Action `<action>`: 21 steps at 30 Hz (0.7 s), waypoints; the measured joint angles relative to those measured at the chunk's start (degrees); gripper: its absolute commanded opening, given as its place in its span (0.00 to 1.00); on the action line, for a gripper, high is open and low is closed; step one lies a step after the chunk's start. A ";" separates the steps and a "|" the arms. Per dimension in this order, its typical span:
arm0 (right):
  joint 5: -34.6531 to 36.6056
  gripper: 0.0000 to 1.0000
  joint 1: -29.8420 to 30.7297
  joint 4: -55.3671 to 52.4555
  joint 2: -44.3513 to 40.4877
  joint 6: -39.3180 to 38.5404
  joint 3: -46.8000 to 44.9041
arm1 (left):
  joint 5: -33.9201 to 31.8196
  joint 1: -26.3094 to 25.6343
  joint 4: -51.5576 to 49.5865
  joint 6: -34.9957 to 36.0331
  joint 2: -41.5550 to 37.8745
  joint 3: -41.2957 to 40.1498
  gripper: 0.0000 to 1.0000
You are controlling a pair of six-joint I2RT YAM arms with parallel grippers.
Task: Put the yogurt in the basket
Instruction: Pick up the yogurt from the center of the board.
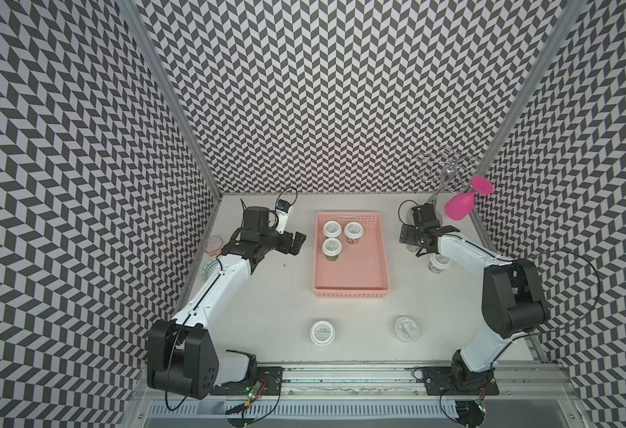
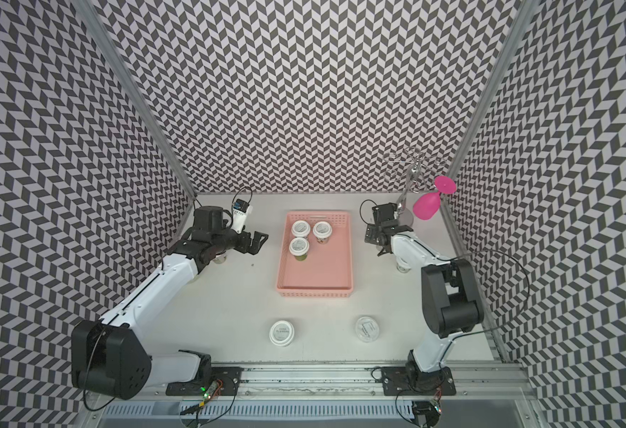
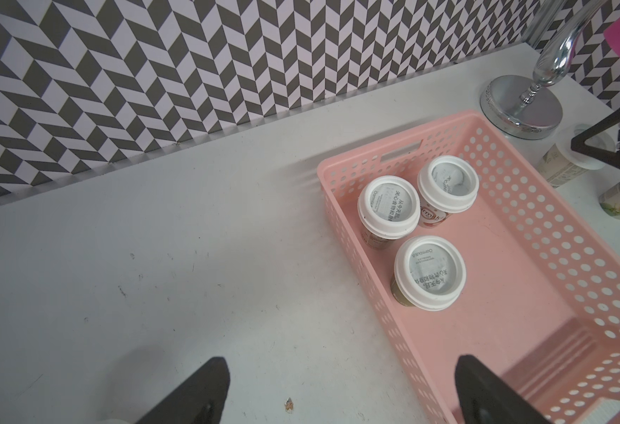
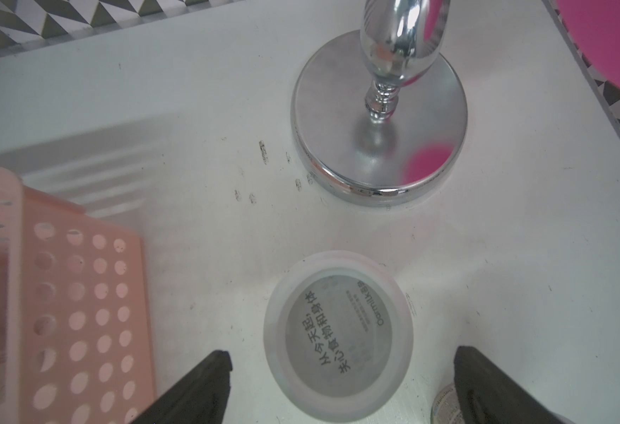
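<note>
Yogurt cup with a frosted, grey-printed lid (image 4: 337,336) sat upright on the white table (image 4: 191,110) at the lower centre of the right wrist view. My right gripper (image 4: 341,355) was spread wide, one dark fingertip on either side of the cup, gripping nothing. The salmon-pink basket (image 4: 80,293) lay near the cup at the lower left of that view, and a silver stand (image 4: 378,147) stood near at upper centre. The edge of a neighbouring cup (image 4: 444,405) showed just beside one fingertip at the lower right. In both top views three other cups (image 1: 331,246) stood upright in the upper left part of the basket, and two cups (image 1: 322,332) waited well apart along the lower middle of the frame. My left gripper (image 3: 341,362) hung spread and empty near the basket's left wall. I judged the step in hand to be picking up the frosted-lid cup. To do it well I would lower straight down with the cup centred between the jaws and close on the body below the lid rim. I would avoid nudging the neighbouring cup, then lift clear of the perforated wall before crossing to the bare pink floor.
</note>
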 measured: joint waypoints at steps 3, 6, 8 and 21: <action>-0.50 0.97 -0.37 -0.22 0.96 0.07 0.61 | 0.15 0.20 -0.07 -0.02 0.00 -0.13 1.00; -1.03 0.97 -0.72 -0.24 1.62 0.07 0.81 | 0.31 0.39 -0.07 -0.22 -0.07 -0.13 1.00; -1.60 0.97 -0.79 -0.28 2.23 0.07 1.07 | 0.52 0.55 -0.02 -0.22 -0.17 -0.17 1.00; -3.28 0.95 -1.73 -0.22 5.31 0.11 2.93 | 1.09 0.94 0.13 -0.85 -0.44 -0.24 1.00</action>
